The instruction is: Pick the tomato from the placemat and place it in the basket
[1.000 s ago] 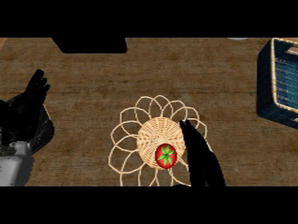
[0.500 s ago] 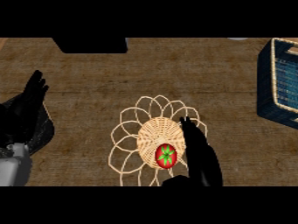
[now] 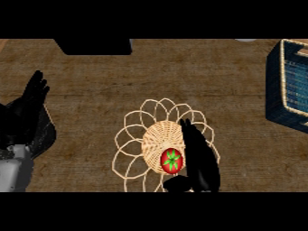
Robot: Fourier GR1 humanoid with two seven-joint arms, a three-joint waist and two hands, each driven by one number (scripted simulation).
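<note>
A red tomato (image 3: 171, 161) with a green star-shaped top lies on a round woven placemat (image 3: 155, 140) with looped wire edging, low in the middle of the head view. My right hand (image 3: 199, 158) is right beside the tomato on its right, fingers straight and pointing away from me, thumb (image 3: 177, 184) just below the tomato. The dark blue basket (image 3: 301, 90) with a pale rim stands at the right edge. At the left edge my left hand (image 3: 19, 115) rests open, fingers up.
A black box-like object (image 3: 93, 46) sits at the far edge of the brown wooden counter (image 3: 149, 81). A dark round mat (image 3: 46, 131) lies under the left hand.
The right hand has edged slightly closer to the tomato, its thumb now showing below it. The left hand has not moved.
</note>
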